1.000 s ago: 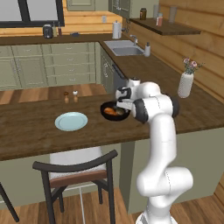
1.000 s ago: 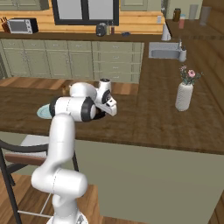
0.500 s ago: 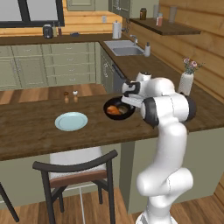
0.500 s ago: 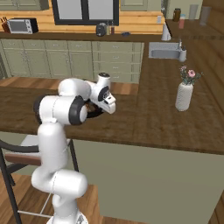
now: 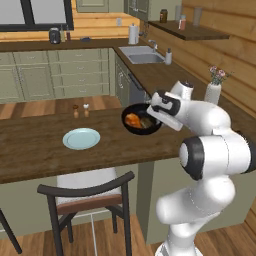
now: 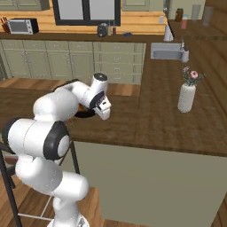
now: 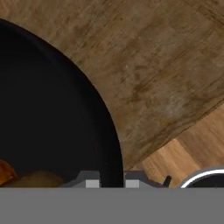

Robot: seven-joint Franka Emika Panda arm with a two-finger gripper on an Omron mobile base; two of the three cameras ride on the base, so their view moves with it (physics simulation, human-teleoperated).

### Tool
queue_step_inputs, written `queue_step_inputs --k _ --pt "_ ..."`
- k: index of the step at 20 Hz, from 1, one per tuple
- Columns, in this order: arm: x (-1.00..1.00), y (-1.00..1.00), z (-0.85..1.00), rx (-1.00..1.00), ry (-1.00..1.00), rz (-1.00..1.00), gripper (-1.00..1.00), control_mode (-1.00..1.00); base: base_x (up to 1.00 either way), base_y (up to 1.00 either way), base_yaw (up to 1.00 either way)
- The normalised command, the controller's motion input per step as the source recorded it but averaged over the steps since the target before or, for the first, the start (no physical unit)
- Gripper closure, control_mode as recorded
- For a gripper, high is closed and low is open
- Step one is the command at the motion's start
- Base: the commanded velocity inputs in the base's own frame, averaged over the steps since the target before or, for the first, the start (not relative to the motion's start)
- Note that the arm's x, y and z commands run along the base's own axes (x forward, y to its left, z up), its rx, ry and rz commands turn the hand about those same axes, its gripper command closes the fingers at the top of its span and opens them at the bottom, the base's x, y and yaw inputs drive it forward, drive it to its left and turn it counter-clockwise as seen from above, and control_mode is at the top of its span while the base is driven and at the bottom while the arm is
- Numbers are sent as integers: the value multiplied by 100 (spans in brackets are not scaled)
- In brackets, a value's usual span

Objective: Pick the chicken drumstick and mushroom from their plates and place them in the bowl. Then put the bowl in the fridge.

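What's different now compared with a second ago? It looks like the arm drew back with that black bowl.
Yes. The gripper still holds the rim of the bowl, and the arm has drawn back, lifting the bowl a little with the chicken drumstick inside. The pale blue plate, the vase and the chairs stayed put.

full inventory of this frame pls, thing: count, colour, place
bowl: 1, black, lifted at counter edge, rim in gripper
chicken drumstick: 1, orange-brown, in bowl
mushroom: 1, dark brown, in bowl beside drumstick
plate: 1, pale blue, on counter left of bowl
shakers: 2, small, far counter edge
vase: 1, white with flowers, counter right
sink: 1, grey, back counter
chair: 2, dark frame, below counter
gripper: 1, shut on bowl rim
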Motion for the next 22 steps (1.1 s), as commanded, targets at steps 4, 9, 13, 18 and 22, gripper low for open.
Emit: queue_step_inputs --k 4,9,13,18,22 --pt "-100 17 27 18 0 -36 100 -100 0 0 0" --pt "-91 10 57 19 9 -33 100 -100 0 0 0" --pt "-100 0 54 18 7 -28 100 -100 0 0 0" --pt "-100 10 38 4 14 -30 100 -100 0 0 0" --pt "-100 28 3 0 9 -32 100 -100 0 0 0"
